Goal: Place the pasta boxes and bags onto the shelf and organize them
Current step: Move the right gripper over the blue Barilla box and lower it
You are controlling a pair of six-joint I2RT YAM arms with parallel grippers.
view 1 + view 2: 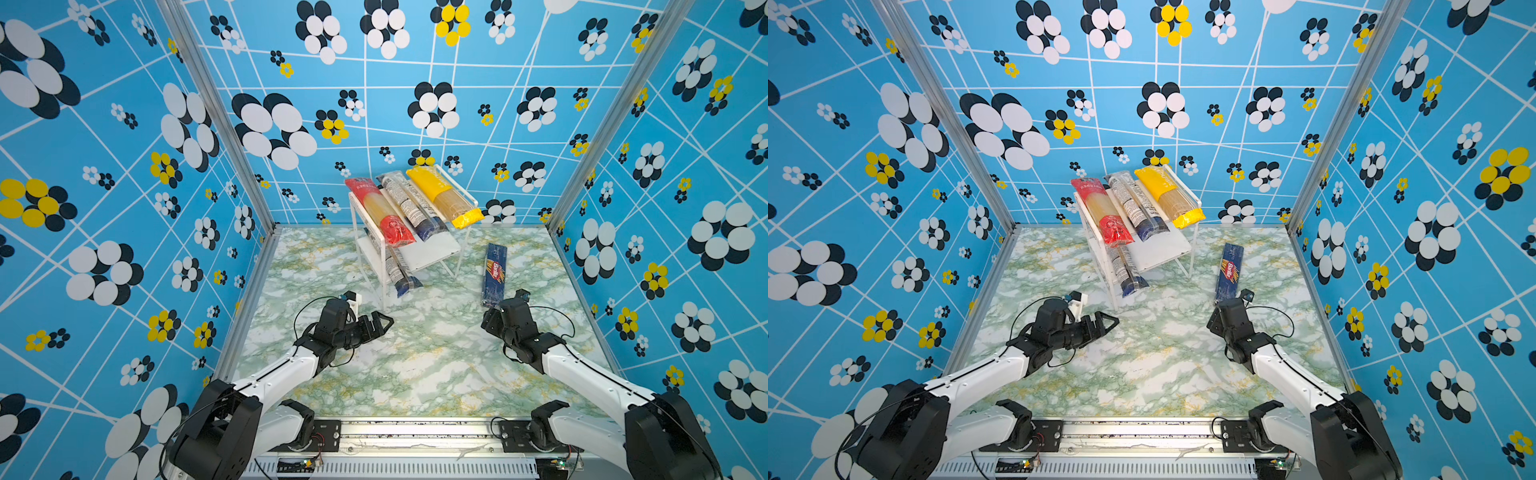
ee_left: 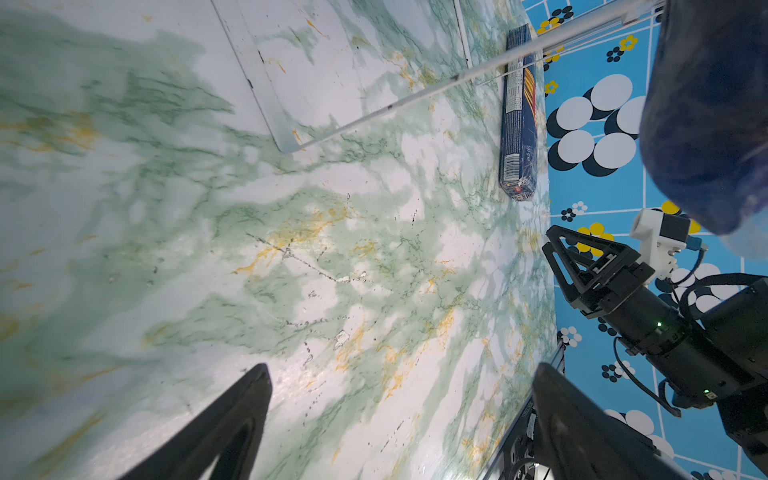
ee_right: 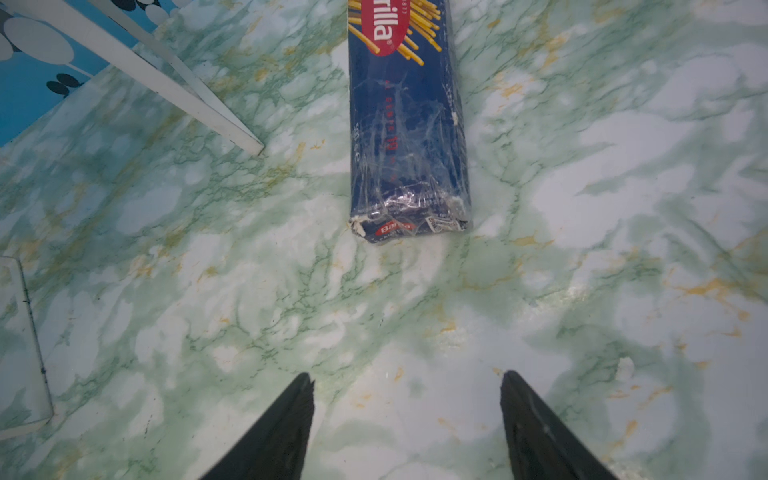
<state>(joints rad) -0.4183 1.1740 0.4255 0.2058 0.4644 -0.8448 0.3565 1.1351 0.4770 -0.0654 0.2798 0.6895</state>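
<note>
The shelf point(image 1: 432, 249) stands at the back middle of the marble table. Its top board carries a red-ended pack point(image 1: 380, 212), a see-through pack with a navy end point(image 1: 411, 208) and a yellow pack point(image 1: 444, 195), side by side. Another navy-ended see-through pack point(image 1: 395, 266) lies on the lower board, sticking out at the front. The navy Barilla box point(image 1: 494, 274) point(image 3: 409, 124) lies flat on the table to the right of the shelf. My right gripper point(image 3: 407, 374) is open, just short of the box's near end. My left gripper point(image 1: 384, 322) point(image 2: 402, 368) is open over bare table, in front of the shelf.
Blue flower-patterned walls close the table in on three sides, with aluminium posts point(image 1: 582, 166) at the back corners. A metal rail point(image 1: 415, 428) runs along the front edge between the arm bases. The shelf's white legs point(image 3: 199, 99) stand left of the box.
</note>
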